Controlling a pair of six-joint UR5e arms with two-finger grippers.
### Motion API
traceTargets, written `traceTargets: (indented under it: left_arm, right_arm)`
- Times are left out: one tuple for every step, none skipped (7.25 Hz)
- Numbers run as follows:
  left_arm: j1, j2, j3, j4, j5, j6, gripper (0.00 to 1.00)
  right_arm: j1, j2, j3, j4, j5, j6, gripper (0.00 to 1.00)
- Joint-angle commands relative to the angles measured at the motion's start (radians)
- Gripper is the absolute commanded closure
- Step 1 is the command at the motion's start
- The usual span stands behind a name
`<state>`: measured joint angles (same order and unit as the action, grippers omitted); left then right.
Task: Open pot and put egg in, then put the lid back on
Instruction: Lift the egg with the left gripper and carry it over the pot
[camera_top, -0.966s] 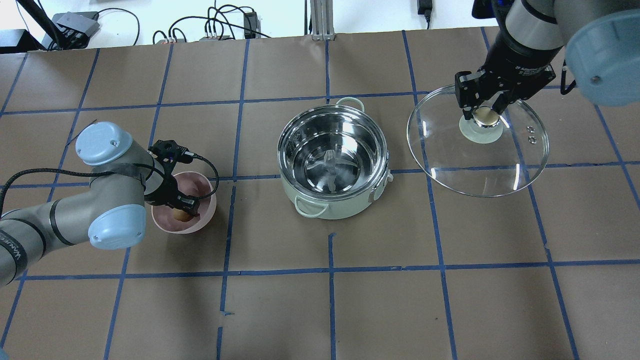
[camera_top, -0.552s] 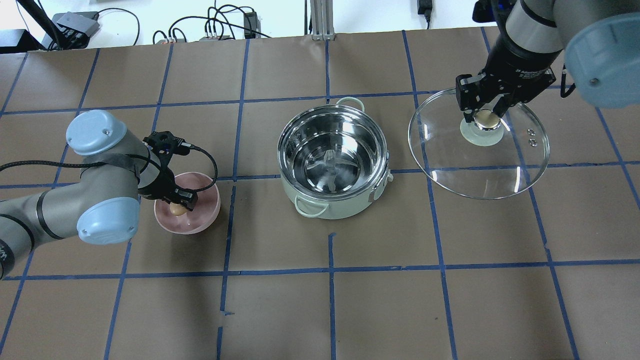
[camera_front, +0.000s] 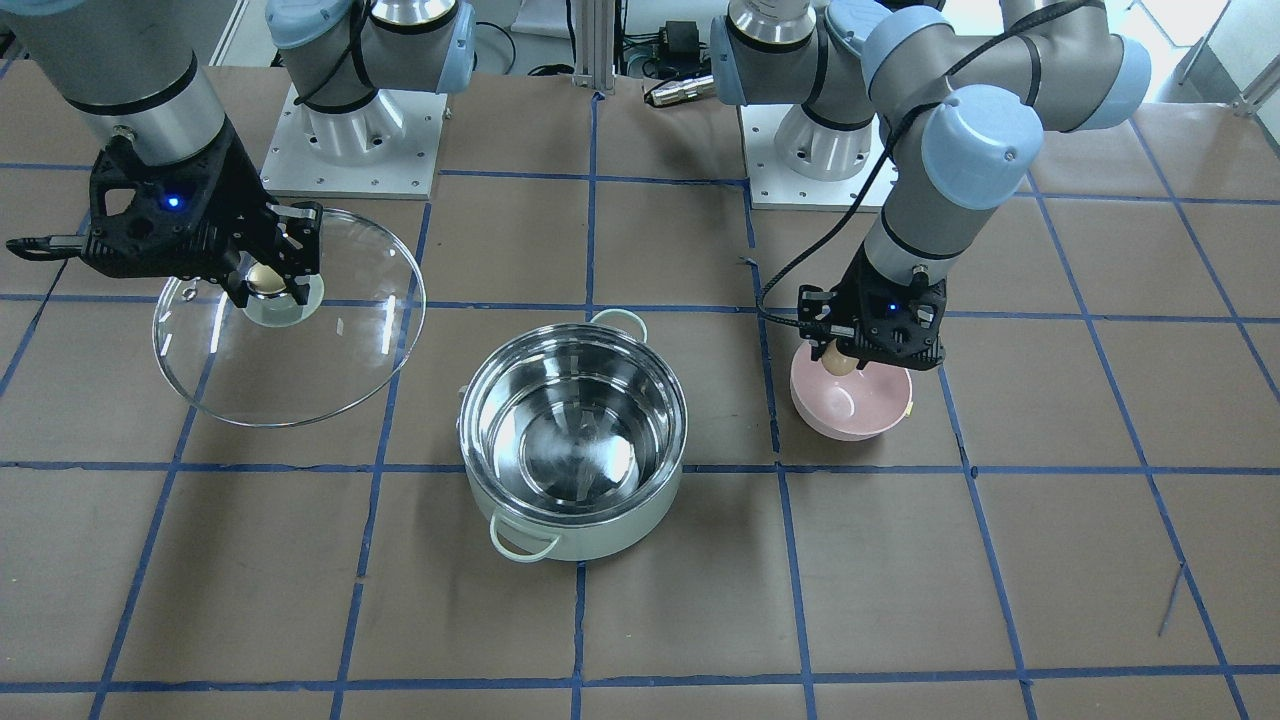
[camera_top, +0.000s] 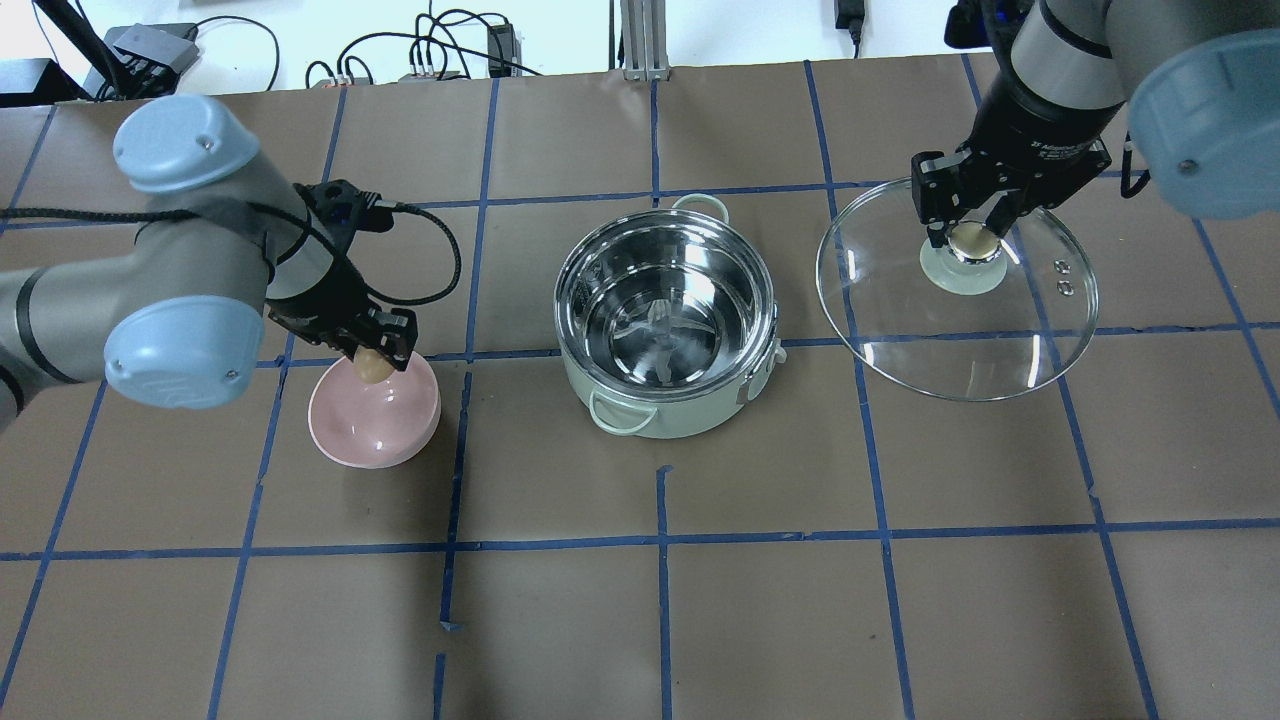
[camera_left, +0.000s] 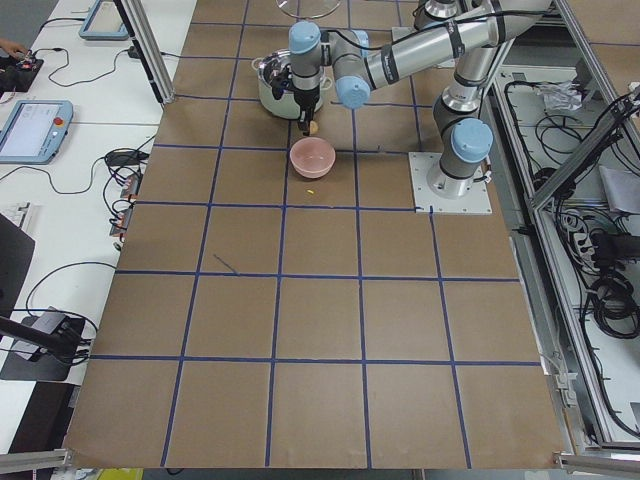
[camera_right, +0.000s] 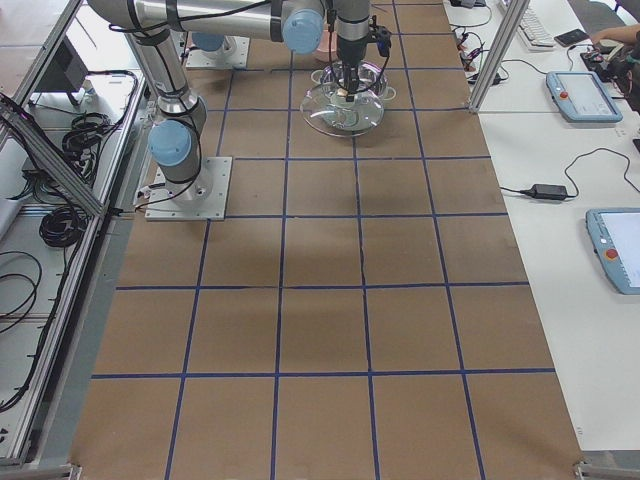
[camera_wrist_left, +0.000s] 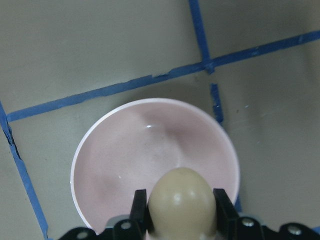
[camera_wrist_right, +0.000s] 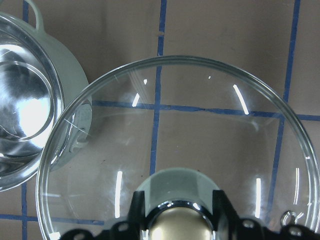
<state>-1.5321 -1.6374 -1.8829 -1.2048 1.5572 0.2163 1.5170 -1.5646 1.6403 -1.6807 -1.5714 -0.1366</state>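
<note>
The mint-white pot (camera_top: 668, 330) (camera_front: 572, 445) stands open at the table's middle, its steel inside bare. My left gripper (camera_top: 372, 362) (camera_front: 842, 362) is shut on the tan egg (camera_top: 374, 367) (camera_wrist_left: 182, 202) and holds it above the far rim of the pink bowl (camera_top: 374, 412) (camera_front: 851, 398), to the pot's left. My right gripper (camera_top: 972, 238) (camera_front: 266, 281) is shut on the beige knob (camera_top: 970, 239) (camera_wrist_right: 176, 225) of the glass lid (camera_top: 957, 292) (camera_front: 290, 320) and holds the lid in the air, right of the pot.
The brown table has a blue tape grid. Cables and boxes (camera_top: 150, 50) lie along the far edge. The arm bases (camera_front: 350, 130) stand at the robot's side of the table. The pot's edge (camera_wrist_right: 30, 100) shows left of the lid in the right wrist view.
My left gripper has risen out of the pink bowl with the egg and moved slightly toward the pot. The right gripper and the lid have barely moved.
</note>
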Motion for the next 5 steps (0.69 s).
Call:
traceTargets:
  left_arm:
    - [-0.150,-0.086,0.213,-0.078,-0.011,-0.214,0.92]
    - [-0.231,-0.155,0.302,-0.069,-0.009,-0.307,0.92]
    - [-0.314,-0.232,0.382,-0.062,-0.008,-0.395,0.92]
    - [-0.386,-0.299,0.407,-0.005,-0.008,-0.493,0.92]
    - [-0.423,-0.358,0.406,0.067,-0.003,-0.523,0.92]
  right_arm:
    - [0.000,-0.002,0.004,-0.001,0.001,0.000,0.61]
    - [-0.001,-0.002,0.004,-0.001,0.001,-0.001,0.61]
    - [0.000,-0.003,0.004,-0.001,0.001,0.000,0.61]
    - [-0.001,-0.002,0.004,-0.001,0.001,-0.005,0.61]
    - [-0.001,-0.002,0.004,-0.001,0.001,-0.006,0.61]
